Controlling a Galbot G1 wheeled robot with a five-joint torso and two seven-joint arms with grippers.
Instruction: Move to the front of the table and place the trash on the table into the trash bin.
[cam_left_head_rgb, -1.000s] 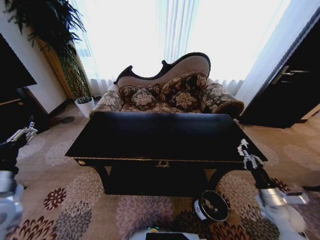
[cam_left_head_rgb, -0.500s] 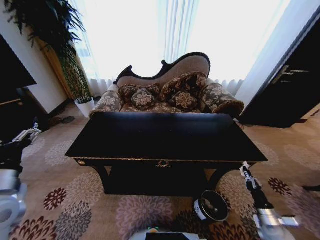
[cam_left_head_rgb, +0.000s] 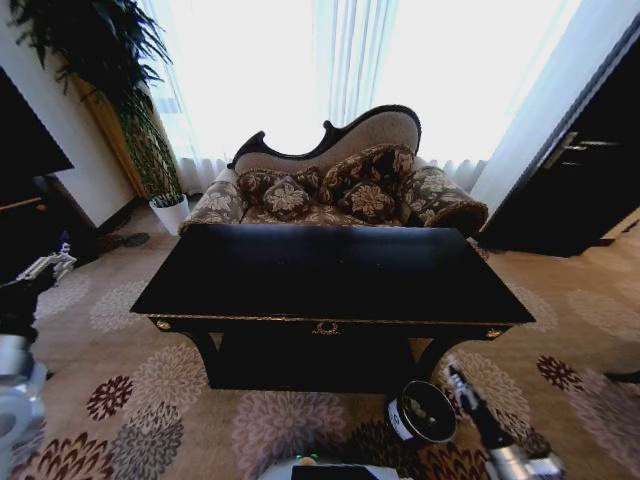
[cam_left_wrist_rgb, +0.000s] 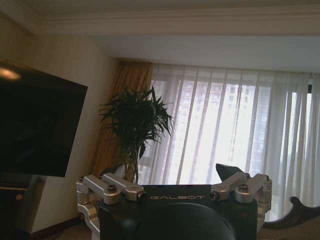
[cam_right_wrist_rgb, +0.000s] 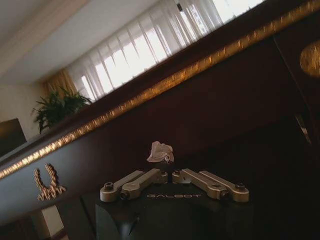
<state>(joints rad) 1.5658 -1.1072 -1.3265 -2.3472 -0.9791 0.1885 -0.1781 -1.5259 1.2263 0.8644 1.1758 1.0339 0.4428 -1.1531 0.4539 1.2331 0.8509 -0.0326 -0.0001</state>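
The desk (cam_left_head_rgb: 330, 270) is faced squarely. The trash bin (cam_left_head_rgb: 422, 412) stands on the carpet below its front edge. Just beside the bin, a white paper wad (cam_right_wrist_rgb: 160, 151) is pinched in the right pincer (cam_left_head_rgb: 455, 379)'s closed fingertips. The left pincer (cam_left_head_rgb: 48, 264) is held wide, empty. If released short of the rim, the wad would likely be dropped on the carpet.

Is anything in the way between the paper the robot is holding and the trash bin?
No, nothing visible. The right hand holds the paper wad low beside the open trash bin, with bare carpet between them. The left hand is off at the left.
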